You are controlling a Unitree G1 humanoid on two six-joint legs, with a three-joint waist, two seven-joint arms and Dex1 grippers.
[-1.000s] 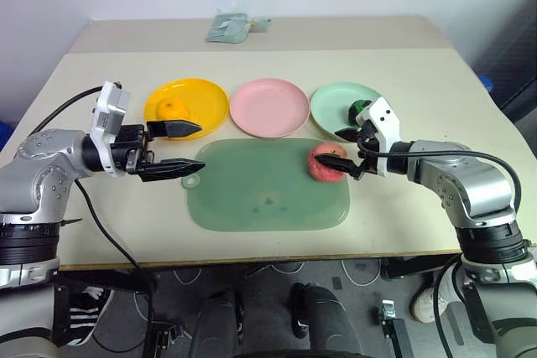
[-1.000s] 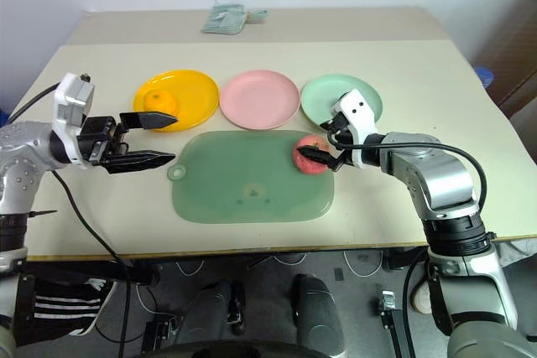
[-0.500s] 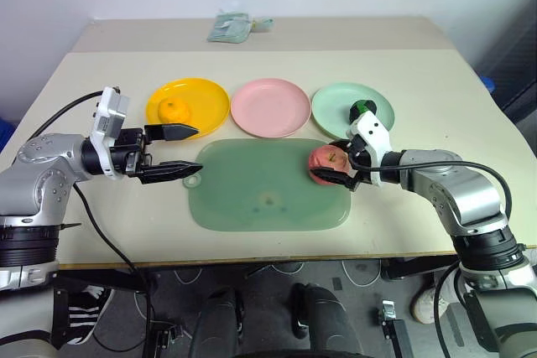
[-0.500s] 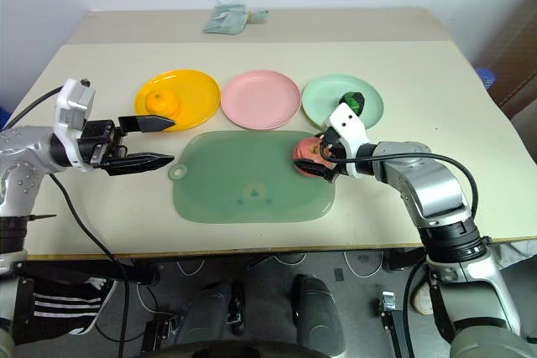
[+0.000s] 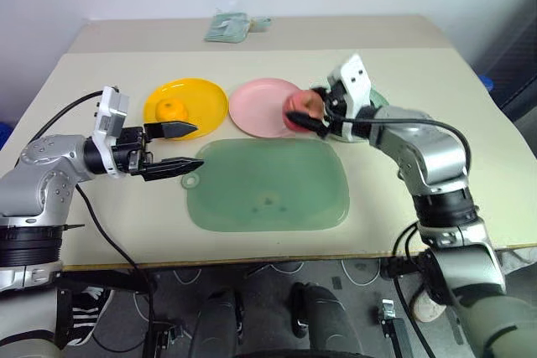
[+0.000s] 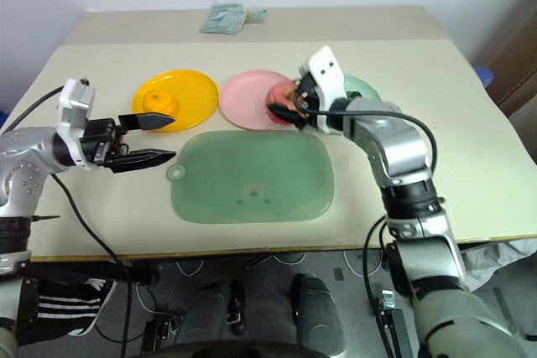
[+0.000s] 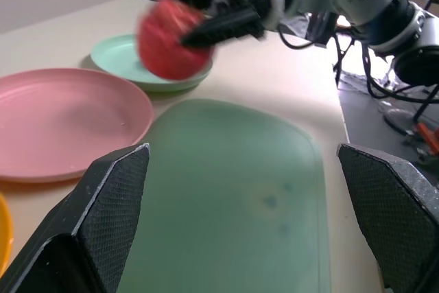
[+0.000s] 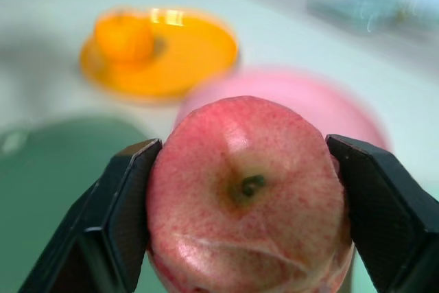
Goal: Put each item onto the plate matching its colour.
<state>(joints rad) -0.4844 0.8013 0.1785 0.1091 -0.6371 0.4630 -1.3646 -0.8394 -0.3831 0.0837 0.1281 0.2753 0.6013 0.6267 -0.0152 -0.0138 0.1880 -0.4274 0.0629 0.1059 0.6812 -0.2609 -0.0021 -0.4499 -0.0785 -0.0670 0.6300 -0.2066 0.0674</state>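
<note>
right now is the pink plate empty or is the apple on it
Empty: the pink plate is bare; the right gripper holds the apple above its edge.

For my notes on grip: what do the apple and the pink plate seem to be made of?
Apple: probably plastic or foam imitation; speckled red skin with a dull sheen, held between the right gripper fingers. Pink plate: likely plastic; smooth, even colour, thin raised rim.
</note>
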